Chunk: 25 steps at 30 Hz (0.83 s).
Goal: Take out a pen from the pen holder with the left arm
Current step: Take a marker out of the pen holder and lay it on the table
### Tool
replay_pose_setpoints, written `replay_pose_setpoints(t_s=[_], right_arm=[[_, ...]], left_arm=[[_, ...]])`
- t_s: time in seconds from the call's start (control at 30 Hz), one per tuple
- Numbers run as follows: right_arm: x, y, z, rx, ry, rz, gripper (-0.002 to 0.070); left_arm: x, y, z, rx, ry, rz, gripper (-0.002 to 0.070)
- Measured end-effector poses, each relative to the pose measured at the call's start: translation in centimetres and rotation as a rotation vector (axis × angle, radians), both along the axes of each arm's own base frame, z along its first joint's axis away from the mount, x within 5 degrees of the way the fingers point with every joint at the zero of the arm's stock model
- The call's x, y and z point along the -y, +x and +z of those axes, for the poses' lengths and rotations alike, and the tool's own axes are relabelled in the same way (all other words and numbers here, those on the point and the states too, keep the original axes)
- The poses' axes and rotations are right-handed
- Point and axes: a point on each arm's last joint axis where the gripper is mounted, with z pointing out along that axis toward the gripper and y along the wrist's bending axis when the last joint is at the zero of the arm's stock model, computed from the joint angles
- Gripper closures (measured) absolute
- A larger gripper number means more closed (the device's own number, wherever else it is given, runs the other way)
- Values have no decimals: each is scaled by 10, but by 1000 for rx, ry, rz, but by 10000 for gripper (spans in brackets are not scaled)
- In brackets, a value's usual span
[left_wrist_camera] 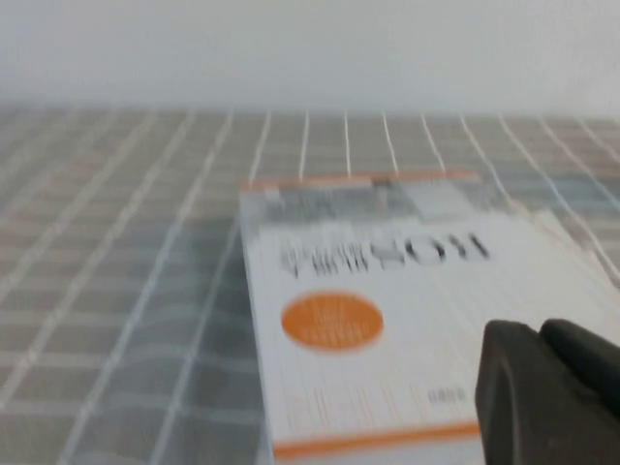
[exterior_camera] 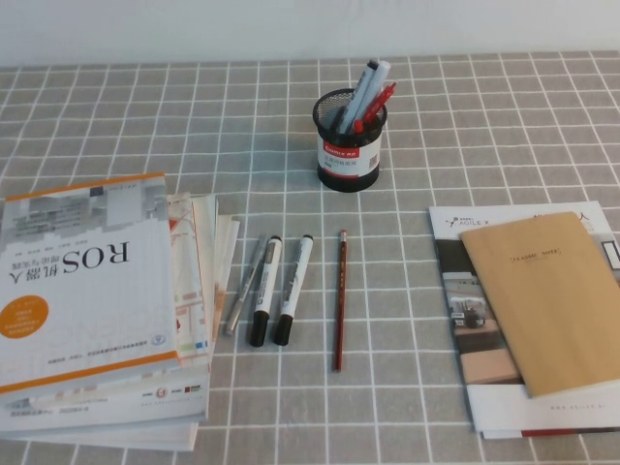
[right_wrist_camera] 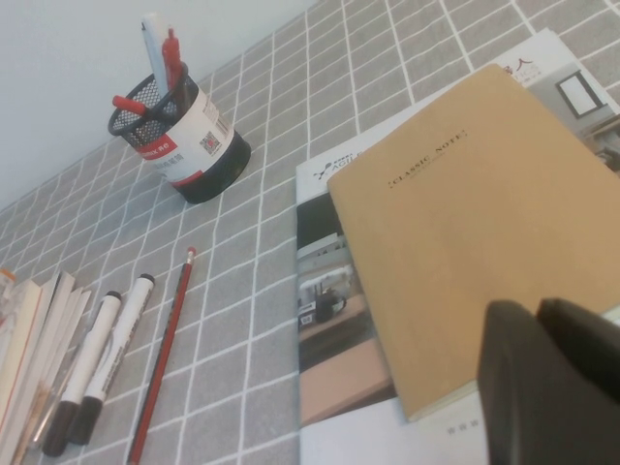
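Left tool (left_wrist_camera: pixel 541 331): fingers are sitting together, nothing between them. It's hanging over the white-and-orange cover of the book stack (left_wrist_camera: pixel 368 291), and it isn't showing in the high view. Not touching any pen.

Right tool (right_wrist_camera: pixel 538 310): fingers are looking pressed together too, gripping nothing. It's hovering above the near edge of the brown notebook (right_wrist_camera: pixel 455 223).

Pen holder (exterior_camera: pixel 349 145): black mesh cup with a white-and-red label, standing upright in the upper centre of the high frame, on the counter (exterior_camera: pixel 465 136) with its grey checked cloth. Pens (exterior_camera: pixel 364 89) are sticking out of it, all leaning toward the upper right; a couple of pale barrels and a red pen (exterior_camera: pixel 380 103) are showing. None is being lifted out.

Lying loose on the counter in the lower centre, below the holder and well apart from it:
- silver pen (exterior_camera: pixel 244 288), just beside the book stack's edge
- two markers (exterior_camera: pixel 263 291) with white barrels and black caps, side by side, caps pointing toward the bottom of the frame
- red pencil (exterior_camera: pixel 340 300), slightly right of the markers, running nearly vertical

Book stack is filling the lower left of the high frame. Brown notebook is resting on a brochure (exterior_camera: pixel 463 291) at the lower right.
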Motion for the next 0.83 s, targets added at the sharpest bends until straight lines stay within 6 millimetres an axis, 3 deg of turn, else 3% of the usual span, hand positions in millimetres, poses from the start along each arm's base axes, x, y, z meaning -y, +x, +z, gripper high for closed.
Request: replay_pose_setpoints(t_s=[0.2,0.83], right_arm=[[0,0,0,0,0,0,689],[0,0,0,0,0,0,689]], left_arm=[[2,-3,-13,-152,-49,-11,676],[2,-3,-14,-164,-51,-12,676]])
